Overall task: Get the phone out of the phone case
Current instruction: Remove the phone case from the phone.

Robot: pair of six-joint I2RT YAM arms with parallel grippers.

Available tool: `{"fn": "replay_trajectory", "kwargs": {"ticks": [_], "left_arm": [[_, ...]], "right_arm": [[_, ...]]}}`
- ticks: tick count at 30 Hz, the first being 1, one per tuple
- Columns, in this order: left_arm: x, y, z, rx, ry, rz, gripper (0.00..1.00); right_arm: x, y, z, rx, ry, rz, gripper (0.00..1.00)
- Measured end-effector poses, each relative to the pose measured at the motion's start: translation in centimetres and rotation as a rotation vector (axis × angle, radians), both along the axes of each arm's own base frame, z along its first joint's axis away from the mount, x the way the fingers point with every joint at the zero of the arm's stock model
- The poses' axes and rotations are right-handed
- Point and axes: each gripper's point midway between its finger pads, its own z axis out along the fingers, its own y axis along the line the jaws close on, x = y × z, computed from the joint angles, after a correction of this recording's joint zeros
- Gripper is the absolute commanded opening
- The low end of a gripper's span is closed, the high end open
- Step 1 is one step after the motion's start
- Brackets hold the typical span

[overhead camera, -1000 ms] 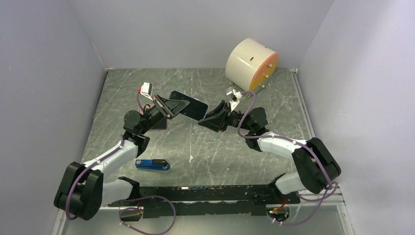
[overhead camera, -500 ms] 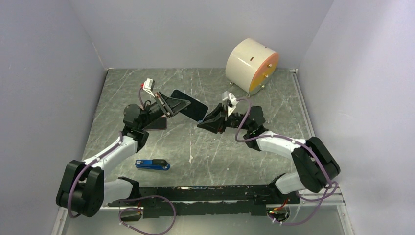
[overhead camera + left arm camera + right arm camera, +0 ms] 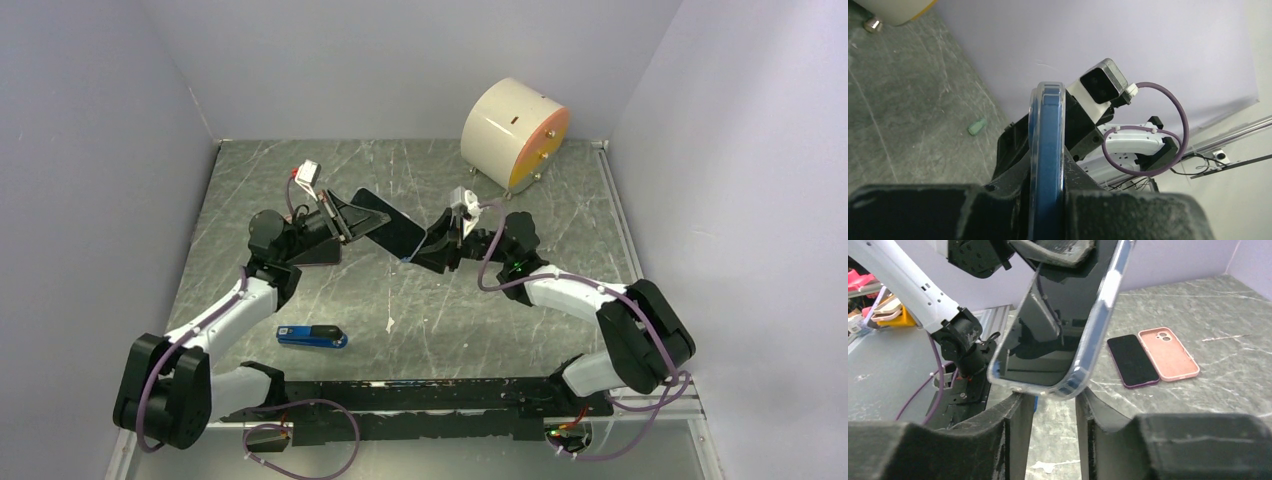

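A blue phone in a clear phone case (image 3: 392,224) hangs in the air over the middle of the table. My left gripper (image 3: 348,217) is shut on its left end. In the left wrist view the phone (image 3: 1048,140) runs edge-on between the two pads of the left gripper (image 3: 1048,180). My right gripper (image 3: 425,248) is at the phone's lower right end. In the right wrist view the right gripper (image 3: 1050,397) stands open, fingers either side of the case's bottom corner (image 3: 1063,385). The dark screen (image 3: 1058,335) faces that camera.
A pink case (image 3: 1168,352) and a dark phone with a purple rim (image 3: 1133,360) lie side by side on the table, below my left arm. A blue object (image 3: 311,336) lies near the front. A white drum with an orange face (image 3: 513,130) stands at the back right.
My right gripper has stayed at the phone's lower end and its jaws have parted a little. My left gripper has tilted the phone slightly, still shut on it.
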Motion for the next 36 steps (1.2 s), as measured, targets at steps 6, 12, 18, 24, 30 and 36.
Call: {"fn": "replay_trajectory", "kwargs": {"ticks": [6,12,18,24,30,36], "left_arm": [[0.7,0.4,0.0,0.004,-0.025,0.04,0.03],[1.2,0.7,0.2,-0.012,-0.048,0.075,0.03],[1.1,0.8,0.8,-0.023,-0.082,0.079,0.03],[0.8,0.9,0.7,-0.011,-0.093,0.083,0.03],[0.4,1.1,1.3,-0.017,-0.11,0.084,0.02],[0.2,1.1,1.3,-0.011,-0.113,0.071,0.03]], "right_arm": [[-1.7,-0.3,0.1,0.054,0.055,0.026,0.54],[-2.8,-0.4,1.9,0.123,0.08,0.058,0.57],[-2.7,-0.3,2.6,0.182,0.159,0.069,0.48],[-2.1,0.1,2.3,0.215,0.245,0.071,0.4],[-1.9,0.2,3.0,0.235,0.244,0.074,0.27],[-2.1,0.4,2.5,0.204,0.237,0.108,0.1]]}}
